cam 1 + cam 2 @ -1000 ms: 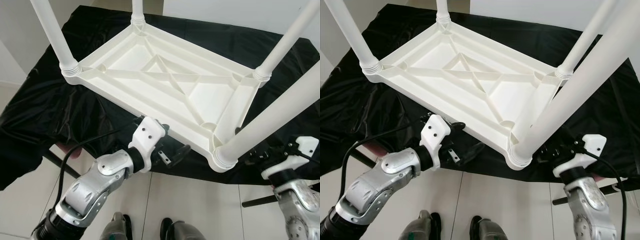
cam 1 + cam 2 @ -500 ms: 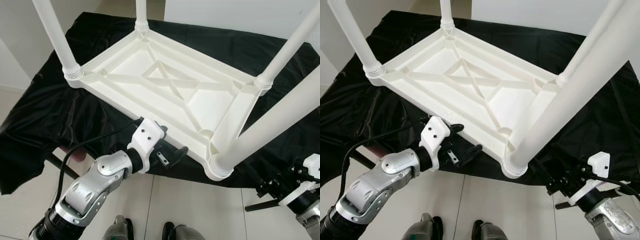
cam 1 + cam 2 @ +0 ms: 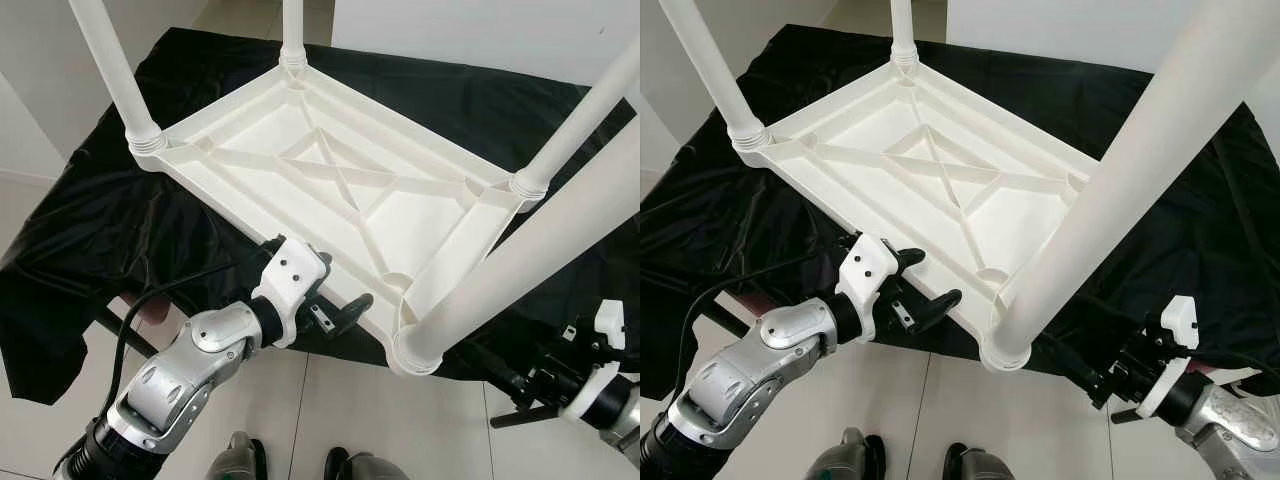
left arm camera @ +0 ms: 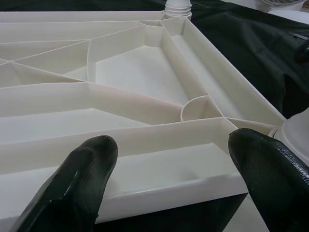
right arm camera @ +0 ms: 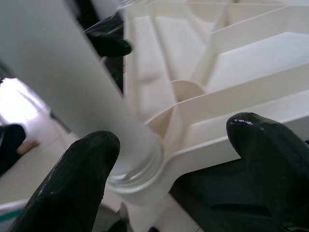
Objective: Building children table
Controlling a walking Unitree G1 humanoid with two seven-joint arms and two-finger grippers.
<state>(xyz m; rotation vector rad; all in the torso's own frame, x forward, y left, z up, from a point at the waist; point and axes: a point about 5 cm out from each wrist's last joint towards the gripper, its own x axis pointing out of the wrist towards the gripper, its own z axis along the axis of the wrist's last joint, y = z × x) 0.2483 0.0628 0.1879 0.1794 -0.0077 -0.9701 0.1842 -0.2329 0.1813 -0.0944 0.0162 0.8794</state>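
black cloth (image 3: pixel 120 210) lies under the upside-down white table (image 3: pixel 330 190), while the left gripper (image 3: pixel 325 300) and right gripper (image 3: pixel 1110 372) both gape wide, holding nothing.

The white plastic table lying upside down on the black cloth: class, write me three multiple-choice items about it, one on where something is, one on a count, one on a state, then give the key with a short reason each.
1. Where is the left gripper?
A. At the table's near edge
B. Atop a far leg
C. On the floor

2. How many legs stand up from the table?
A. Two
B. Three
C. Four

3. What is the right gripper doing?
A. Clamping the near leg
B. Open, apart from the near leg
C. Holding the black cloth

Key: 1 A, its fingers sit at the near rim. 2 C, one leg rises from each corner. 3 B, its fingers stand spread, short of the near leg, above the black cloth.
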